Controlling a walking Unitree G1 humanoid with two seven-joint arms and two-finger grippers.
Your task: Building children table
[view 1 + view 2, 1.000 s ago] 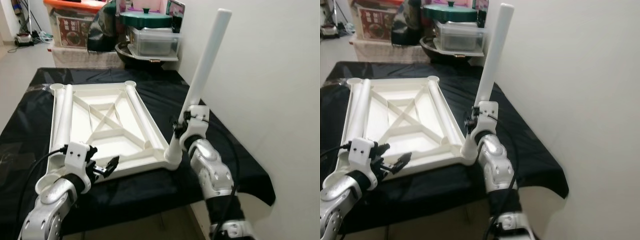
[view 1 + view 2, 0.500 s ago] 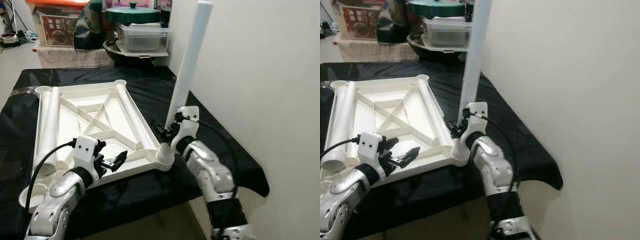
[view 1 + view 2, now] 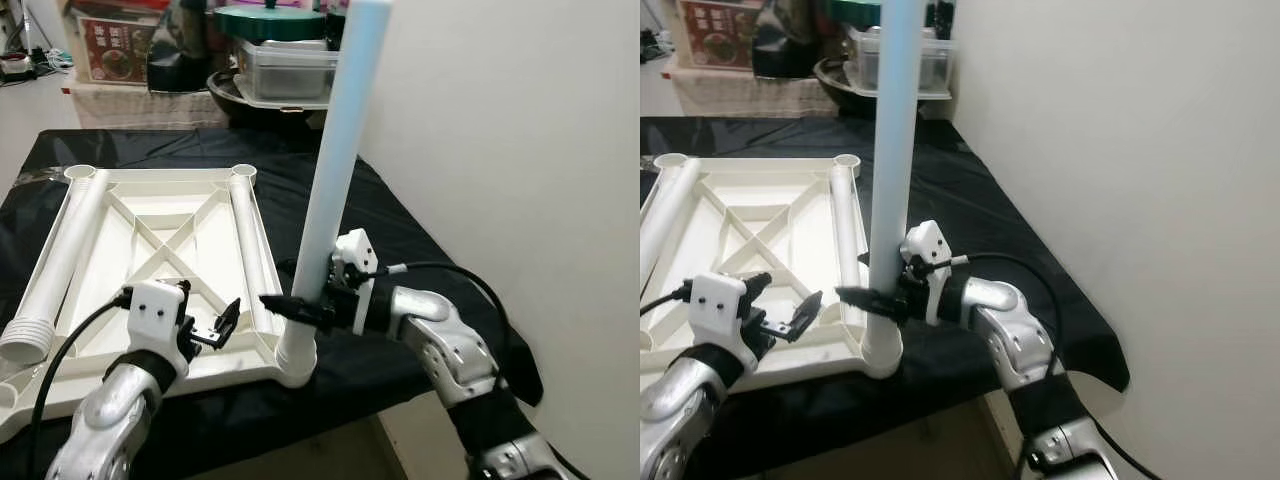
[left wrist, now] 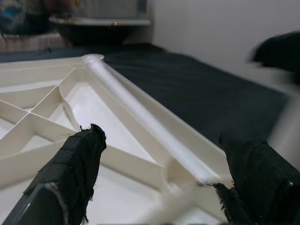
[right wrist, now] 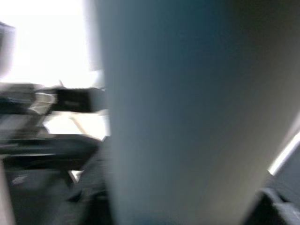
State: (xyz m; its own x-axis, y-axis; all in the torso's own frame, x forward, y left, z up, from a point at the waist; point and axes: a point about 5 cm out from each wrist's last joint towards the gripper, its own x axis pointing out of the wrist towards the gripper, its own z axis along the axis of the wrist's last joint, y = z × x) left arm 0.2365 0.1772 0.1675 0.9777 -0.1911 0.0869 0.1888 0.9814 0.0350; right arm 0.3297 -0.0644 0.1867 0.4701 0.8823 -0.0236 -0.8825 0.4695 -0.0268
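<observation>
A white table top (image 3: 160, 176) lies upside down on the black cloth. One long white leg (image 3: 335, 170) stands nearly upright in its near right corner socket (image 3: 296, 368). My right gripper (image 3: 287, 304) reaches in from the right and is shut on the leg low down, just above the socket. The right wrist view is blurred, with the leg (image 5: 187, 117) close up. My left gripper (image 3: 216, 325) hovers open over the near edge of the top, left of the upright leg. Two more legs lie in the top, one along the right rail (image 4: 140, 117) and one at the left (image 3: 55, 260).
A white wall (image 3: 520, 150) runs close along the right of the table. The black cloth (image 3: 400, 215) drops off at the right and near edges. At the back stand a dark bowl (image 3: 240, 95), a clear box (image 3: 285, 70) and a green-lidded pot (image 3: 268, 20).
The camera has shifted. The leg has swung from a rightward tilt to nearly upright. My right gripper now holds it from the side rather than from below. The left gripper stays open.
</observation>
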